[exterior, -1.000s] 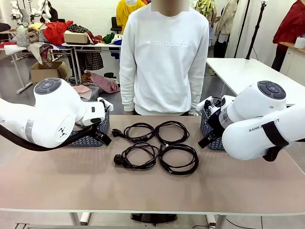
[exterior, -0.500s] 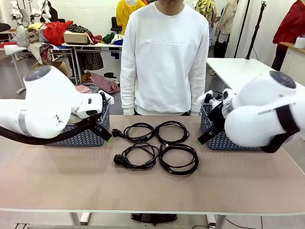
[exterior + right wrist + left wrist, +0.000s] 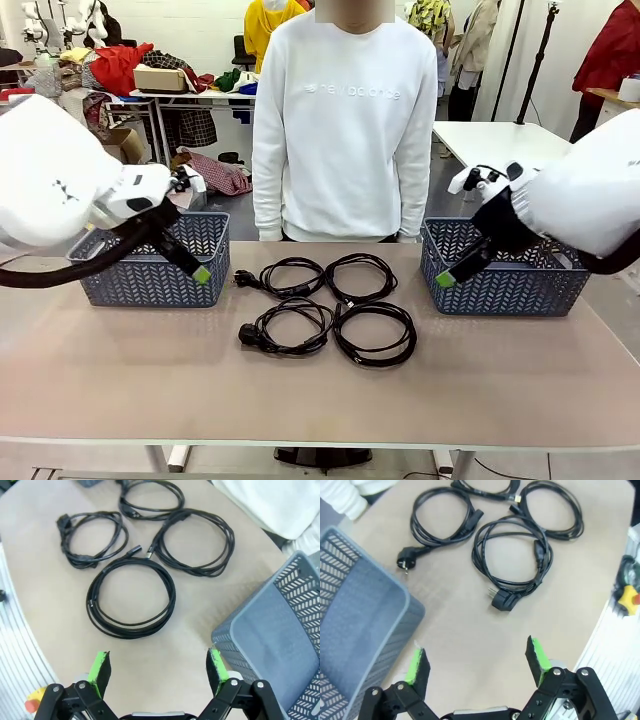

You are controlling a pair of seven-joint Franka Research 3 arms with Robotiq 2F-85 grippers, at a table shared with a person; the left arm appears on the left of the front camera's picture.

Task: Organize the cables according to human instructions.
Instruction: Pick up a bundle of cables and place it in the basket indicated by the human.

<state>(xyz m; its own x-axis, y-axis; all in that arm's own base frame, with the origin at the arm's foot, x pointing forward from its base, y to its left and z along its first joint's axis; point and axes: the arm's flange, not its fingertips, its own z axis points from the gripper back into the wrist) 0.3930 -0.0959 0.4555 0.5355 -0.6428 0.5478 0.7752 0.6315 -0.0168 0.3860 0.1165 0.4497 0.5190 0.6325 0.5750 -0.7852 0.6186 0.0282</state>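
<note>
Both grippers [image 3: 477,655] [image 3: 157,662] drew back, open; four cables [image 3: 375,358], two baskets [image 3: 150,285] [image 3: 500,290].

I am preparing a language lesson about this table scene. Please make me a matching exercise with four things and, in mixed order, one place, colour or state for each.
Things:
1. cables
2. left basket
3. right gripper
4. person's sweater

Descriptions:
a. white
b. open, above the table
c. coiled, in the middle of the table
d. blue-grey, on the table's left side

Pairs: 1-c, 2-d, 3-b, 4-a.
</note>
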